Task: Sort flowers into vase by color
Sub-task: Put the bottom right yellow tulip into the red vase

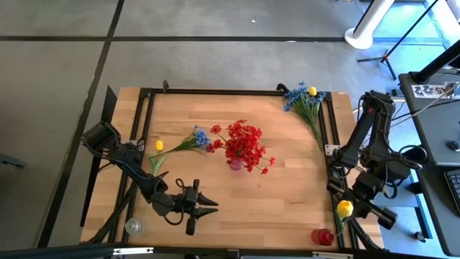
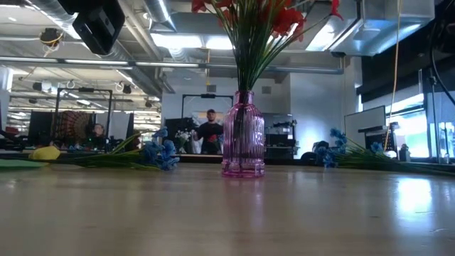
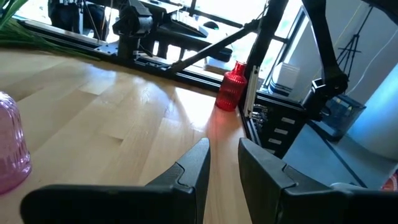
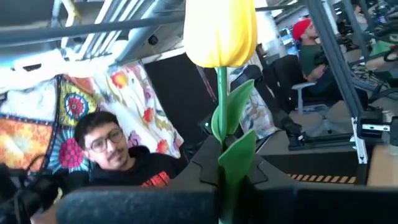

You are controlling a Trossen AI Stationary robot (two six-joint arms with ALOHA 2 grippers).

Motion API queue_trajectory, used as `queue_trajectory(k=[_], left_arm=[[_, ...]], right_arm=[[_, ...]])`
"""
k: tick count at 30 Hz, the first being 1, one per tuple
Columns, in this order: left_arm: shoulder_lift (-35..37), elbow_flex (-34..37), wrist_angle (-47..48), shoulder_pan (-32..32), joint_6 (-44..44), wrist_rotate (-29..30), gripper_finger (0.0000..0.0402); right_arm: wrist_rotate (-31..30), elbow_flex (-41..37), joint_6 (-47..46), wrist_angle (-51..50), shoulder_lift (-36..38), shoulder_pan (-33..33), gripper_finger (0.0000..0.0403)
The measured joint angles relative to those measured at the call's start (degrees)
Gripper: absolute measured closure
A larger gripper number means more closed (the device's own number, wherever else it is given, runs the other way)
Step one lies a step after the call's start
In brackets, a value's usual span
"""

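Observation:
A pink ribbed vase (image 1: 236,164) (image 2: 243,135) stands mid-table and holds a bunch of red flowers (image 1: 244,144). Left of it a blue sprig (image 1: 199,137) and a yellow flower (image 1: 159,145) lie flat on the wood. More blue flowers with a yellow one (image 1: 305,101) lie at the far right corner. My right gripper (image 4: 229,186) (image 1: 351,206), at the table's right edge, is shut on a yellow tulip (image 4: 221,31). My left gripper (image 3: 224,168) (image 1: 212,203) hovers near the front edge, open, with nothing between its fingers. My right gripper pinches the yellow tulip's green stem (image 4: 222,146) between its two fingers, at the height of its leaves. The blossom stands above the fingers. The flower is lifted clear of the table. The gripper hides the stem's lower end.
A small red vase (image 1: 323,236) (image 3: 233,87) stands at the near right corner, and a clear glass vase (image 1: 133,226) at the near left. A black frame (image 1: 215,91) borders the tabletop. Bare wood lies right of the pink vase. People sit in the room beyond the table.

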State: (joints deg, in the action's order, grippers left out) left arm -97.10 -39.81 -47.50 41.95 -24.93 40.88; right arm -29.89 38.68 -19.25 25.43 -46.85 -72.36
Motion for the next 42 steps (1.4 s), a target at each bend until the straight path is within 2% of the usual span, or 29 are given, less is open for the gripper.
queue_trajectory(k=[18,29,33,37,42], left_arm=[[0.02,0.0,-0.21,0.11,-0.46,-0.07,0.0321],[0.02,0.0,-0.18,-0.13,-1.97,-2.93,0.0321],[0.03,0.0,-0.27,-2.35,-3.4,-2.41,0.0321],[0.04,0.0,-0.27,-6.5,-4.51,-3.8,0.0321],[0.07,-0.01,-0.29,-12.21,-3.0,-10.27,0.0321]], right_arm=[[2.73,0.02,-2.59,-10.91,-2.91,-0.07,0.0395],[13.12,0.02,0.67,-15.69,-3.95,-0.45,0.0395],[13.48,0.04,3.17,-16.85,-4.0,-3.79,0.0394],[10.98,0.03,6.83,-18.69,-3.94,-6.08,0.0367],[8.2,0.03,6.46,-23.53,-2.17,-7.28,0.0303]])
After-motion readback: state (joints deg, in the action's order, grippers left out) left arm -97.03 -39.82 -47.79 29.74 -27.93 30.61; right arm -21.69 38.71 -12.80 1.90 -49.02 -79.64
